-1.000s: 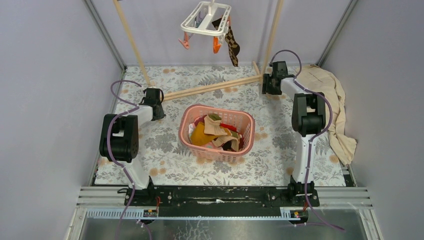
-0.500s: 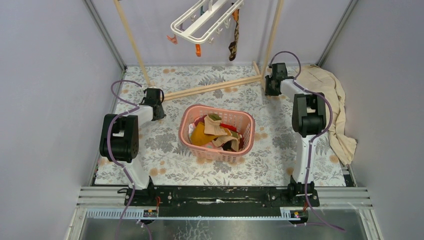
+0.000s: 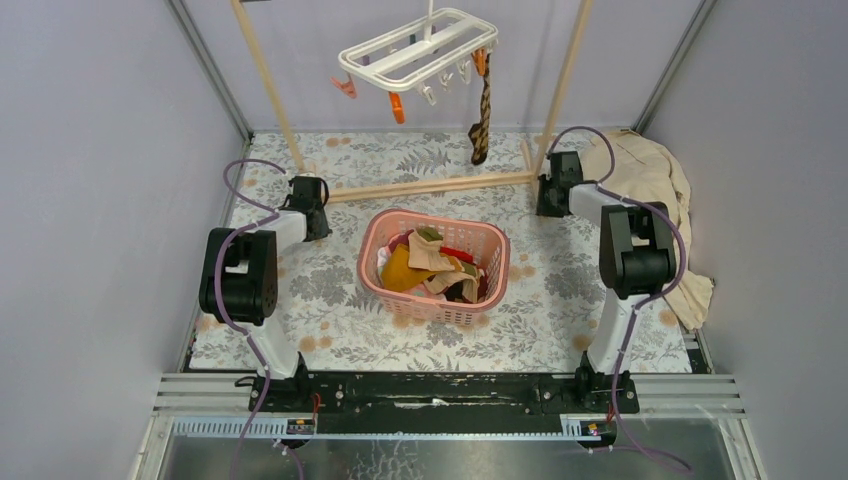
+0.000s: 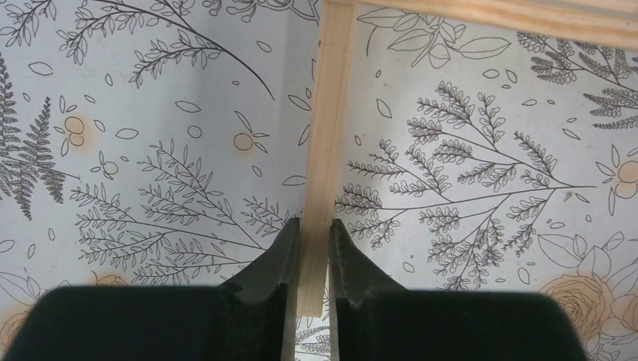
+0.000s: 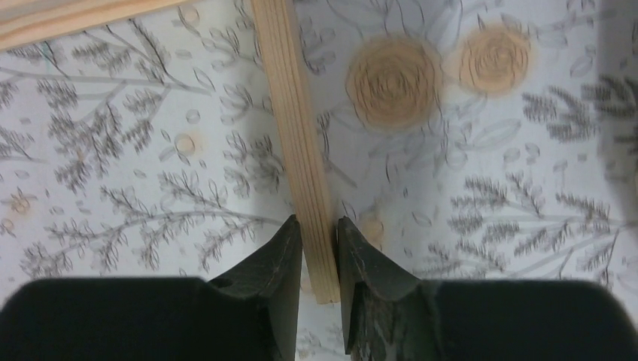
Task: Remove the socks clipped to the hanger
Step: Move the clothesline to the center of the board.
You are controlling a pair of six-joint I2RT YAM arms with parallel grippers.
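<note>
The white hanger hangs tilted at the top of the top view, with orange clips dangling. One brown argyle sock hangs clipped at its right end. Several other socks lie piled in the pink basket. My left gripper is shut on the left foot bar of the wooden rack. My right gripper is shut on the rack's right foot bar.
The rack's wooden posts rise at the back and its low crossbar runs between my grippers. A large beige cloth lies along the right wall. The basket stands mid-table on the floral mat.
My right gripper closed on the rack's right foot and shifted nearer, taking the post along. The hanger swung and turned, and the sock swung with it. The left arm stayed still.
</note>
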